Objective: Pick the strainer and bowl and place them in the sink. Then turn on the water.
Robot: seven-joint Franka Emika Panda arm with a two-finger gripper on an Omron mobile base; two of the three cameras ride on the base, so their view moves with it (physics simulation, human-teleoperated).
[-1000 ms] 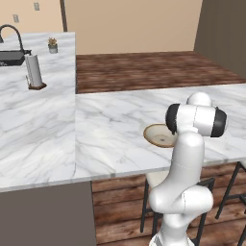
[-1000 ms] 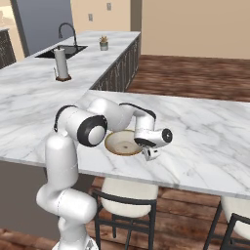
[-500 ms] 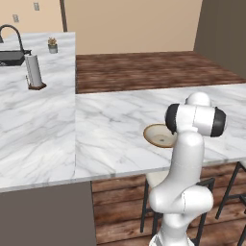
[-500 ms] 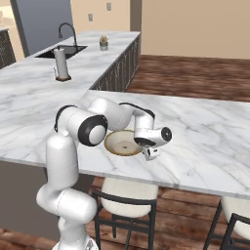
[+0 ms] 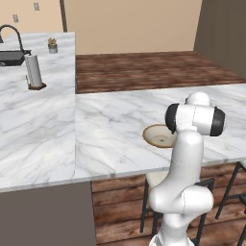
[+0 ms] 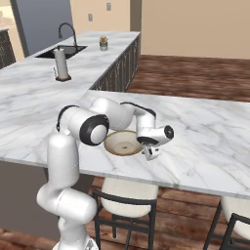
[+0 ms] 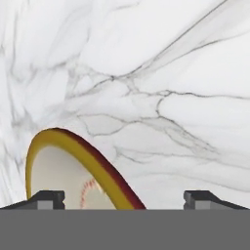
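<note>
Marble worktop [image 6: 205, 132] carries the bowl [image 6: 122, 143]. The gripper [image 7: 124, 197] hangs low over its rim, jaws spread wide, holding nothing.

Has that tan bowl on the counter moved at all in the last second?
No. In the right base view the bowl lies at the same spot near the marble counter's front edge, under the open gripper.

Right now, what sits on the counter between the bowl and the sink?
Mostly bare marble; a paper towel roll stands near the sink, far from the bowl, in the right base view.
</note>
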